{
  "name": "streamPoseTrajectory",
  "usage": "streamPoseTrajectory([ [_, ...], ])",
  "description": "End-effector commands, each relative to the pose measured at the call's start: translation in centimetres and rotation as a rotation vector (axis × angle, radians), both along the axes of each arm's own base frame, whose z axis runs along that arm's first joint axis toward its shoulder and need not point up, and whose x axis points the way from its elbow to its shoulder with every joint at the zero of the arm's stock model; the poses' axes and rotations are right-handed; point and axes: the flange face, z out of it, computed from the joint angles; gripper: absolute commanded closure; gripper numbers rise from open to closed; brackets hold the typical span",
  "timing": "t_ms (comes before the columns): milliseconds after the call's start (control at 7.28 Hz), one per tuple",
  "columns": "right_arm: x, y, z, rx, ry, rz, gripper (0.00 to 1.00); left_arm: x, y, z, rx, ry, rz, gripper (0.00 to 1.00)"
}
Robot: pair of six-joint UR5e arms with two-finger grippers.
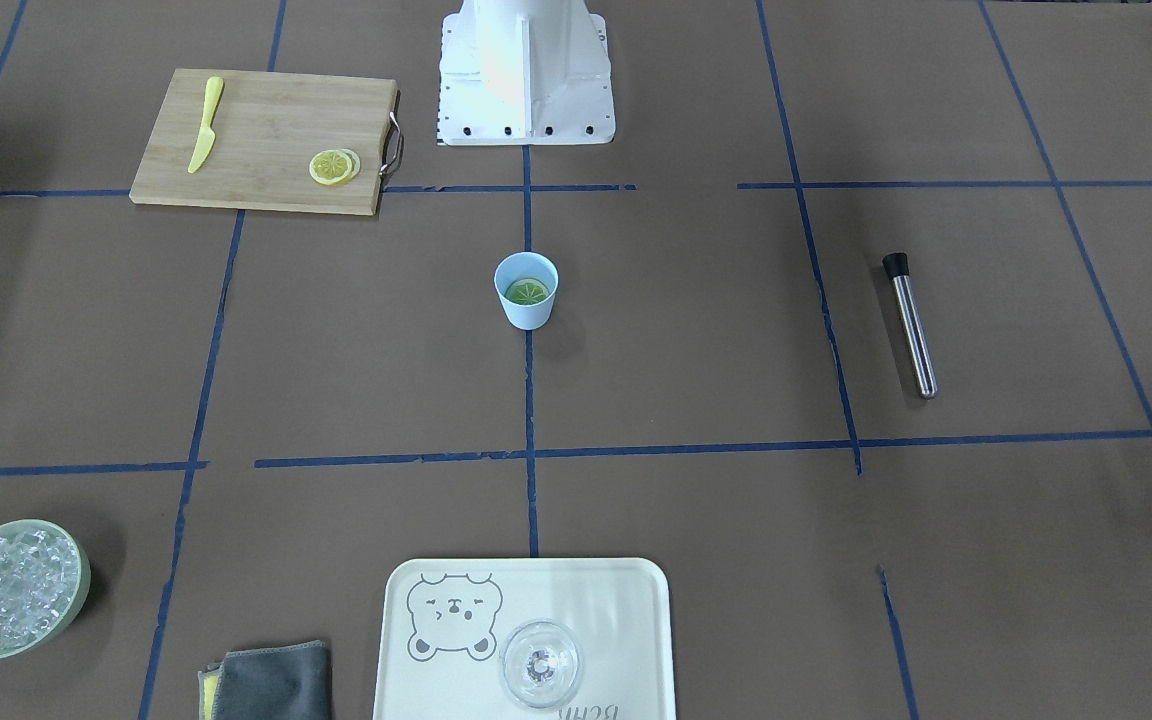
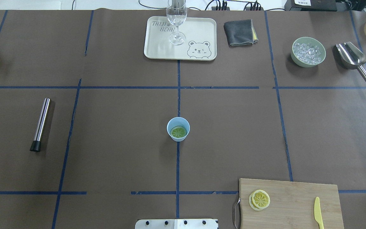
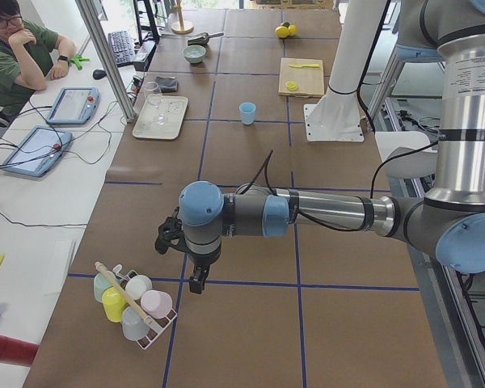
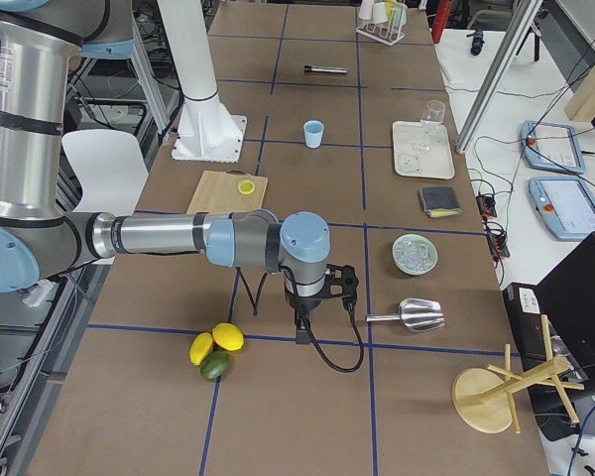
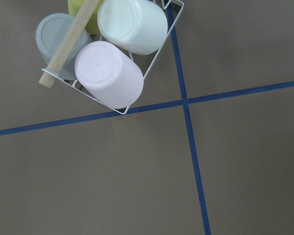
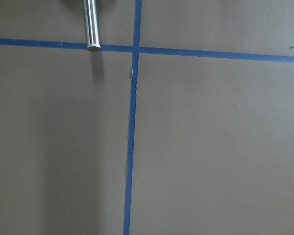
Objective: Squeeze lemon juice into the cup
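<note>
Two stacked yellow lemon slices (image 1: 334,167) lie on the wooden cutting board (image 1: 266,120), also in the overhead view (image 2: 260,199). The light-blue cup (image 1: 526,312) stands upright at the table's centre (image 2: 172,122), with a greenish citrus slice (image 1: 527,291) lying inside it. My left gripper (image 3: 197,280) hangs over the table's far left end beside a wire cup rack (image 3: 137,303), far from the cup. My right gripper (image 4: 303,332) hangs over the far right end near the metal scoop (image 4: 415,314). I cannot tell if either is open or shut.
A yellow plastic knife (image 1: 205,124) lies on the board. A steel muddler (image 1: 911,325) lies on my left. A bear tray (image 1: 626,600) holds a clear glass (image 1: 541,665). A green bowl of ice (image 1: 11,585), a grey cloth (image 1: 271,682), and whole lemons and a lime (image 4: 216,349) are also present.
</note>
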Motion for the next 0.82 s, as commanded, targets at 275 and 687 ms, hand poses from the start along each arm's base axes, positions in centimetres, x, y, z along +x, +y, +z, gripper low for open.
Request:
streamPoseTrajectory([
  [275,-0.1,0.5,1.1,-0.023,-0.001,-0.004,0.0,0.1,0.7,-0.6,0.021,0.0,0.007,0.0],
  [687,-0.4,-0.2,0.5,-0.008,-0.008,-0.007,0.0,0.2,0.7,-0.5,0.021,0.007,0.007,0.0],
])
